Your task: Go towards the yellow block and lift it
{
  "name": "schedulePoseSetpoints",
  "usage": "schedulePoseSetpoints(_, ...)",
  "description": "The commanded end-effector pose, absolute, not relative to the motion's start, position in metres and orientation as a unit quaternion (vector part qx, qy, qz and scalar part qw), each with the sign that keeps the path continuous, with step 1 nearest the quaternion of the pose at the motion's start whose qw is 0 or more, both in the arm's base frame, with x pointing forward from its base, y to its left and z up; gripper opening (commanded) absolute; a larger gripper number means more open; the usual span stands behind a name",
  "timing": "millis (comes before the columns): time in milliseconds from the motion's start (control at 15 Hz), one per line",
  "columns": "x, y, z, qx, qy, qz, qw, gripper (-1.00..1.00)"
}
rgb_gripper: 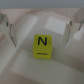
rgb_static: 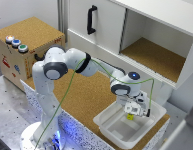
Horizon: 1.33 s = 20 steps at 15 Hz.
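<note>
Yellow block (rgb_gripper: 42, 46) sits below the wide-open gripper (rgb_gripper: 41, 29) fingers in the white bin (rgb_static: 108, 120), but being so tiny it'll probably squirt sideways if the close lands off-center.

High exterior view; wrist view close above bin (rgb_static: 155, 119).

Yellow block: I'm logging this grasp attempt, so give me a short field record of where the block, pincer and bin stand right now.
block: yellow cube marked N, lying on the bin floor
bin: white tub on the cork table
pincer: open, fingers still above the block, not touching it
lifted: not yet
arm: reaching down over the bin
cabinet: white, open, behind the bin
</note>
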<state>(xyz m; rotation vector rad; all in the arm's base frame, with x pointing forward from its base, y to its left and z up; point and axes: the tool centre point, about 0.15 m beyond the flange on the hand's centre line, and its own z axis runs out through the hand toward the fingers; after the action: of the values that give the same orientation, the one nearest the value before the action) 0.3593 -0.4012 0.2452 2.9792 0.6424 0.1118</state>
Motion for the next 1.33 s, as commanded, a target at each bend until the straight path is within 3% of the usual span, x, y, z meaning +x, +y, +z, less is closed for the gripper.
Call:
schedulePoseSetpoints(0,0.348,-0.410,0.222,0.970,0.226,0.079,0.044,1.00)
schedulePoseSetpoints(867,0.363,-0.399,0.207,0.974,0.209,0.060,0.056,1.00)
schedulePoseSetpoints(933,0.364,-0.399,0.206,0.976,0.205,0.058,0.055,-1.00)
schedulePoseSetpoints(1267,0.358,-0.405,0.201,0.978,0.198,0.042,0.059,-1.00)
